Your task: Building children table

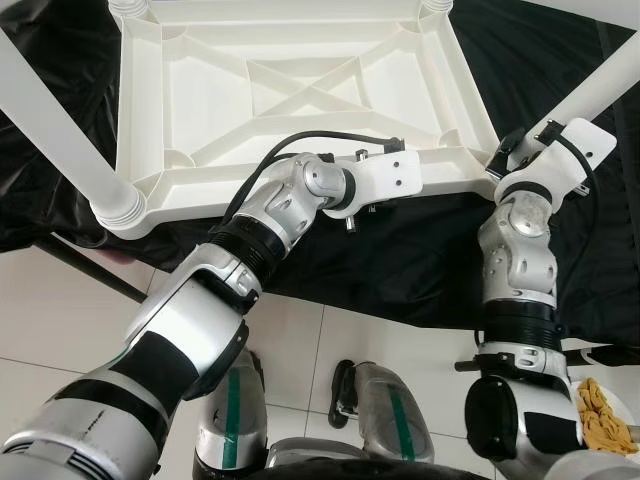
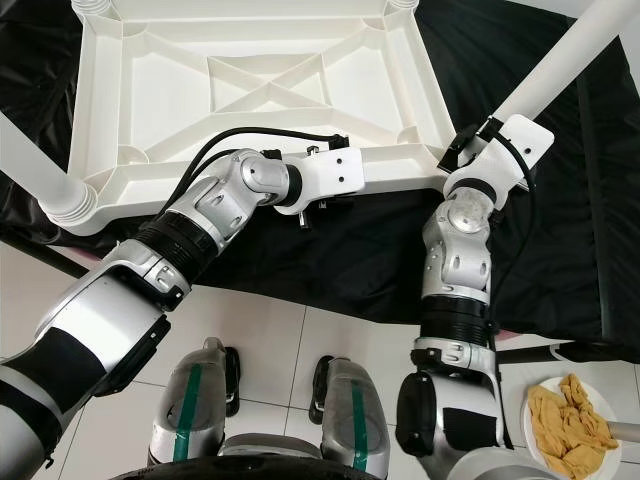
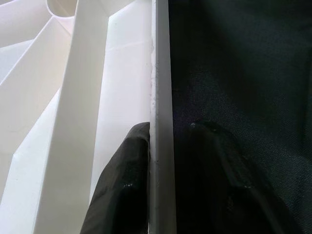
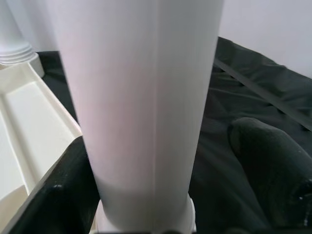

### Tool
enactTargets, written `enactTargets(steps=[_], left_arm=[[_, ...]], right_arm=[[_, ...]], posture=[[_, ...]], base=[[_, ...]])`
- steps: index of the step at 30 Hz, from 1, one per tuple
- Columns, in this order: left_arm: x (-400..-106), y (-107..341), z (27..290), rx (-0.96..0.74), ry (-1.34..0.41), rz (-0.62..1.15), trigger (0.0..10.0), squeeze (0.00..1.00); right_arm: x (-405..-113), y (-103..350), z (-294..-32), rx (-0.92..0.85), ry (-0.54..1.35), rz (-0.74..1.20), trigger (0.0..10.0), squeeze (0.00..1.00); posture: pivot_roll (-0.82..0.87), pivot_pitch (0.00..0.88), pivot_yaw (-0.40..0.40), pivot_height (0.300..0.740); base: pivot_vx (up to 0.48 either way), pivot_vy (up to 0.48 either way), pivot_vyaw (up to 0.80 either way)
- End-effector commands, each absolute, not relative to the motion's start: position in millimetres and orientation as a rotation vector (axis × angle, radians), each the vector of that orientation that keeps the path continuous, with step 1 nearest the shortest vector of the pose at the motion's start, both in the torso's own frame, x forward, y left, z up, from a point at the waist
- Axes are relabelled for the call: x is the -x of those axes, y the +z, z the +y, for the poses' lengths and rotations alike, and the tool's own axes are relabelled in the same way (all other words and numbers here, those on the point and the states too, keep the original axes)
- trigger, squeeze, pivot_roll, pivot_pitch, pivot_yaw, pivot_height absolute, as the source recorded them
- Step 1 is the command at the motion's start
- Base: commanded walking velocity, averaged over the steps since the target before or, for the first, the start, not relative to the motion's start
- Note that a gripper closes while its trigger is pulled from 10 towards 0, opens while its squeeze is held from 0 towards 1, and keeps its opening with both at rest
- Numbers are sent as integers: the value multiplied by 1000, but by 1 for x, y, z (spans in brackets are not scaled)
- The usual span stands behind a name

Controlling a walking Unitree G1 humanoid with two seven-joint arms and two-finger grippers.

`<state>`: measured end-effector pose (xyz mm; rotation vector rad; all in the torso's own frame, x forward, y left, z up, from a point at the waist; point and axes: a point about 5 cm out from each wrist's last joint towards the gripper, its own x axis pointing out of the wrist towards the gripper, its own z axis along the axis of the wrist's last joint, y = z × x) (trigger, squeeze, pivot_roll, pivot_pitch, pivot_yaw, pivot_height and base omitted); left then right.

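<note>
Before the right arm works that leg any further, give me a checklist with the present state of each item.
1. Left tool pinching the tabletop near rim: ok.
2. Right tool straddling the near right leg: ok, though a tight grip cannot be told.
3. Leg seated fully in its corner socket: cannot tell.
4. Near left leg standing in its socket: ok.
5. Tabletop upside down on the black cloth: ok.

A home room: pale floor tiles (image 1: 60,320), black sheet (image 2: 560,220), plate with a yellow cloth on the floor
</note>
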<state>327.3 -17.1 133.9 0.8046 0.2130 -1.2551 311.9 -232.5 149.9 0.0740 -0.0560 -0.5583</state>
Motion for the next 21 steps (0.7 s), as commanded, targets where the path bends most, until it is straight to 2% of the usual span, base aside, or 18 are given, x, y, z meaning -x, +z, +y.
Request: enactTargets(steps=[1,4,5,9,11,15,21], left_arm=[[-323,117,-11,-802,-1260,296,10000,0],[-323,117,-12,-802,-1260,296,10000,0],[-323,117,-12,-803,-1260,296,10000,0],[-323,117,-12,-803,-1261,296,10000,0],[-323,117,-12,-803,-1263,294,10000,0],[-323,117,-12,-804,-1264,294,10000,0],[-323,117,-11,-808,-1265,294,10000,0]], right_arm=[[-309,154,-251,-84,-560,-96,10000,1000],[-312,155,-256,-77,-515,-94,10000,1000],[-315,152,-258,-73,-433,-69,10000,0],[-320,150,-262,-70,-283,-49,10000,0],[-321,146,-266,-33,-119,-18,10000,0],[-320,144,-269,24,-3,-2,10000,0],[-320,138,-270,76,283,34,10000,0]], posture=[[50,42,-64,740],[49,43,-64,740],[49,43,-64,740],[48,43,-63,740],[49,43,-62,740],[51,42,-61,740],[53,37,-57,740]], base=[[0,0,0],[0,0,0],[0,0,0],[0,0,0],[0,0,0],[0,0,0],[0,0,0]])
